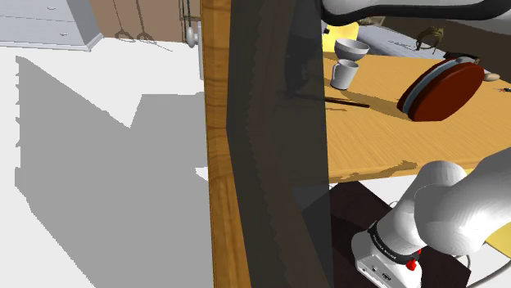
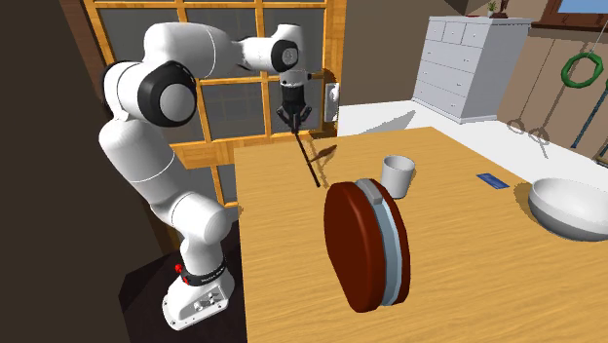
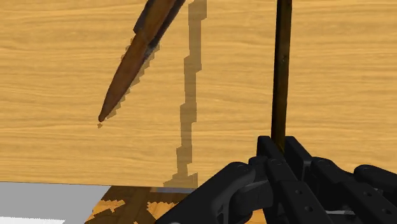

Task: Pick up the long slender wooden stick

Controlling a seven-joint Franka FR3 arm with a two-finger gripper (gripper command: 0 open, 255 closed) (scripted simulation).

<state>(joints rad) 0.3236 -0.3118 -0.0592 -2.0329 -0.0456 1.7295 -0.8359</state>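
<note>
The stick (image 2: 307,161) is thin, dark and long. It hangs slanted from my black gripper (image 2: 293,122), its lower end near the wooden table (image 2: 292,283); I cannot tell if it touches. In the wrist view the fingers are shut on the stick (image 3: 281,76), which runs straight out from my gripper (image 3: 280,143) over the tabletop. In the shoulder view the stick (image 1: 348,102) shows as a thin dark line beside the mug. A brown tapered piece (image 3: 127,70) shows to one side of the held stick.
A white mug (image 2: 398,173) stands close to the stick's lower end. A brown disc (image 2: 365,244) with a grey layer stands on edge mid-table. A grey bowl (image 2: 570,207) and a blue card (image 2: 491,179) lie further off. A wooden window frame (image 2: 336,58) rises right behind my gripper.
</note>
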